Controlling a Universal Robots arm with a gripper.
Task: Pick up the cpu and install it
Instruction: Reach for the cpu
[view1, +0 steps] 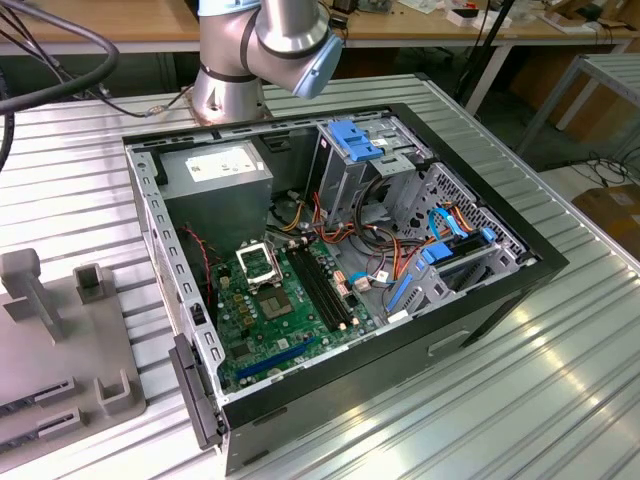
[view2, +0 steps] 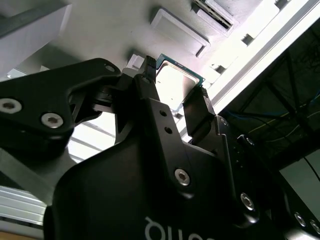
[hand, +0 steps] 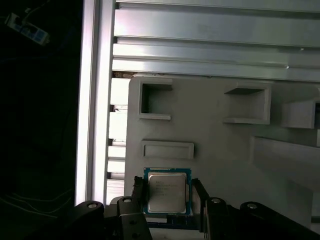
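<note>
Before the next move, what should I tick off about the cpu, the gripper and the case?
1. The cpu sits squarely within the gripper: ok.
2. The gripper is closed on the cpu: ok.
3. The cpu is off the grey fixture: cannot tell.
4. The computer case is open, with the socket exposed: ok.
5. The socket is empty: ok.

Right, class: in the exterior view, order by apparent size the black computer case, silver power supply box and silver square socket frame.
1. Black computer case.
2. Silver power supply box.
3. Silver square socket frame.
</note>
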